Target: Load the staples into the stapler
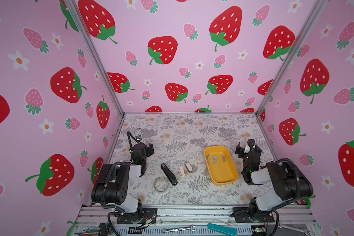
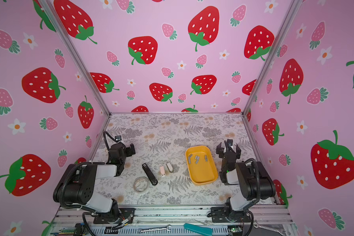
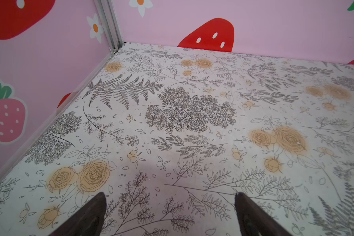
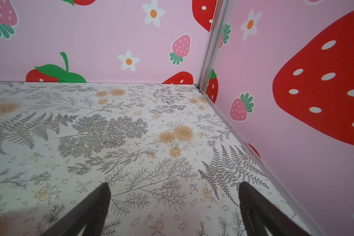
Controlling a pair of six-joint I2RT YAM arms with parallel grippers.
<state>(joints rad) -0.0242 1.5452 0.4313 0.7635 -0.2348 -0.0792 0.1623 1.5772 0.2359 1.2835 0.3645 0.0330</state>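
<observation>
Closest to the top camera runs the aluminium rail [image 1: 192, 212] that both arm bases are bolted to. A combination wrench [image 1: 178, 229] and a teal-handled tool [image 1: 222, 228] lie on the ledge in front of it.

Past that, on the fern-printed table [image 1: 192, 130], I see a black stapler [image 1: 169, 171] lying closed at a slant near the middle. A clear round dish [image 1: 161, 184] sits just beside its near end. To the right of the black one stand two mini staplers side by side and slightly apart: a pink mini stapler [image 1: 181, 170] and a pale mini stapler [image 1: 188, 166].

Right of those is a yellow tray [image 1: 223, 173]. I can see the staples [image 1: 214, 159] in both top views: a few short grey strips lying loose on the tray floor at its far end, apart from one another. None is in any stapler.

From its wrist camera, my left gripper [image 3: 169, 197] has its two dark fingers spread wide with only bare table between them. It sits on the left side, well apart from the staplers. My right gripper [image 4: 173, 186] is likewise spread wide and holds nothing. It faces the far right corner of the enclosure and sits just beside the tray's far right corner without touching it.
</observation>
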